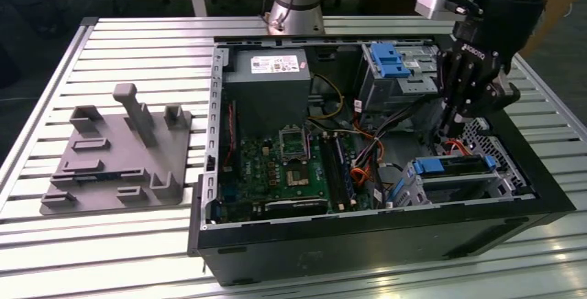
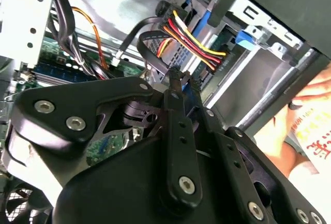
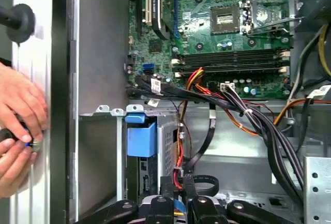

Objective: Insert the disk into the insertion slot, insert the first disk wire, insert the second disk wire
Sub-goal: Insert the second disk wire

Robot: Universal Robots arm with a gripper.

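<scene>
The disk (image 1: 451, 166), silver in its bright blue carrier, lies in the insertion slot (image 1: 469, 187) at the case's corner on the exterior view's right. Its blue carrier end (image 3: 140, 137) also shows in the first wrist view. My gripper (image 1: 454, 133) reaches down into the case just above the disk's rear edge. Its fingertips (image 3: 166, 183) stand close together, shut on a thin black disk wire (image 3: 178, 162) that runs down between them. In the second wrist view the gripper (image 2: 178, 76) points at a black plug with red, yellow and black wires (image 2: 191, 43) hanging loose ahead of it.
The open computer case (image 1: 385, 237) lies on a slatted metal table (image 1: 137, 38). A taller grey cage with a blue latch (image 1: 390, 62) stands behind the gripper. Motherboard (image 1: 284, 161) and cable bundles (image 3: 269, 125) fill the middle. A person's hands (image 3: 15, 120) rest outside the case wall. A grey fixture (image 1: 115, 154) sits left.
</scene>
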